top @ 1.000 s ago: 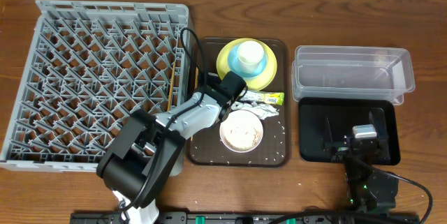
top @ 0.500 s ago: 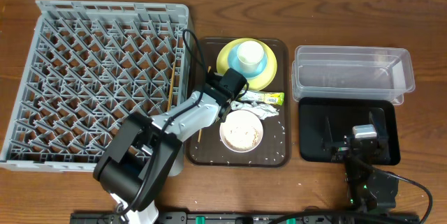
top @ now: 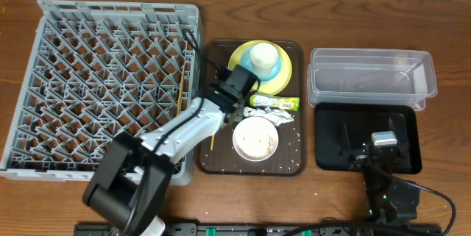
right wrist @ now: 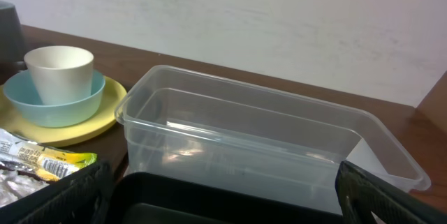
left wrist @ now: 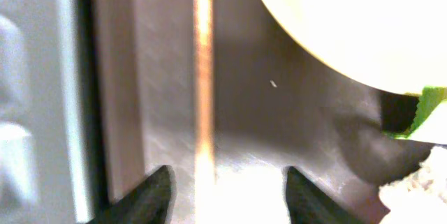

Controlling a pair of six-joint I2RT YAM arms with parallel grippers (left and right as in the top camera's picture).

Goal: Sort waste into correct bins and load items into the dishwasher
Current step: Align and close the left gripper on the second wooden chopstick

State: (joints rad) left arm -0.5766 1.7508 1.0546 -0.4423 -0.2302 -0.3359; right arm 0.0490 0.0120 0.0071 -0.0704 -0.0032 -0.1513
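My left gripper [top: 229, 89] hovers low over the left side of the brown tray [top: 291, 164], jaws apart. In the left wrist view a thin wooden chopstick [left wrist: 203, 77] lies on the tray and runs between the left gripper's [left wrist: 228, 192] fingertips with a gap on each side. Another chopstick [top: 180, 93] rests at the right edge of the grey dish rack [top: 103, 81]. A white cup [top: 261, 56] sits in a light blue bowl [top: 270, 67] on the yellow plate [top: 285, 74]. My right gripper [top: 368, 134] [right wrist: 223, 206] stands wide open over the black tray [top: 327, 155], holding nothing.
On the brown tray lie a green-and-yellow wrapper [top: 283, 104], crumpled white paper [top: 278, 117], a white shallow bowl [top: 255, 139] of rice and scattered grains. The clear tub [top: 372, 78] stands behind the black tray. The rack edge [left wrist: 35, 112] is close on the left gripper's left.
The left gripper's jaws were shut and have parted around the chopstick. The gripper has shifted slightly toward the back of the tray. The right arm has not moved.
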